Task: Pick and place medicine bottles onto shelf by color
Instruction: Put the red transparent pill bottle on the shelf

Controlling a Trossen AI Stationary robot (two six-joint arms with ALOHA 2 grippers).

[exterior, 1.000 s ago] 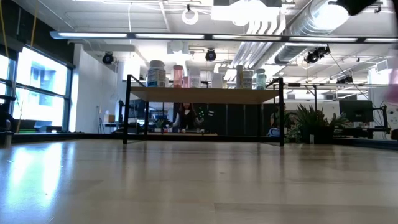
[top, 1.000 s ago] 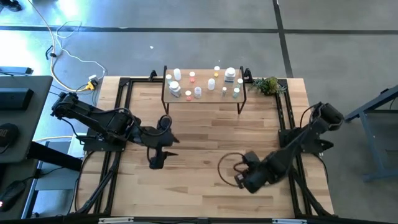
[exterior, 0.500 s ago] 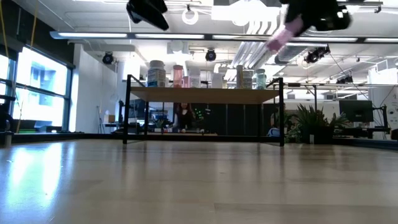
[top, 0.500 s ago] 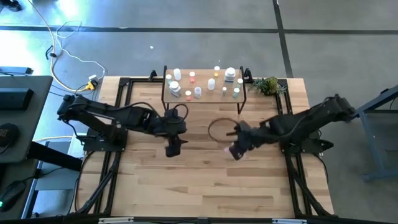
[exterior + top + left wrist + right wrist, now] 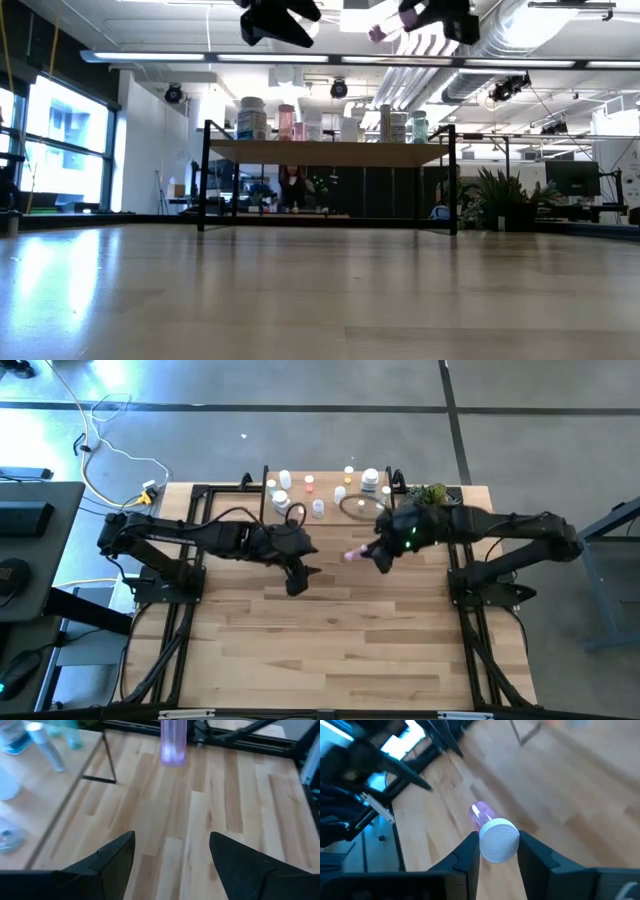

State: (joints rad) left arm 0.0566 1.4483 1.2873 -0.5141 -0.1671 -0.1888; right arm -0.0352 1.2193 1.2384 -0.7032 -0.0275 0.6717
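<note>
Pink bottle (image 5: pixel 492 832) clamped between right fingers (image 5: pixel 467 857)

Grey concrete floor (image 5: pixel 520 420), tall windows (image 5: pixel 60 150) (bright daylight), exposed ceiling ducts (image 5: pixel 470 60), potted plants (image 5: pixel 500 195) behind.

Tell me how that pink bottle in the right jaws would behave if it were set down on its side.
The pink bottle looks round along its length, so on its side it would probably roll across the smooth table. It seems small and slim between the right gripper jaws, likely light. Stood upright on the shelf, its narrow base might tip easily.
</note>
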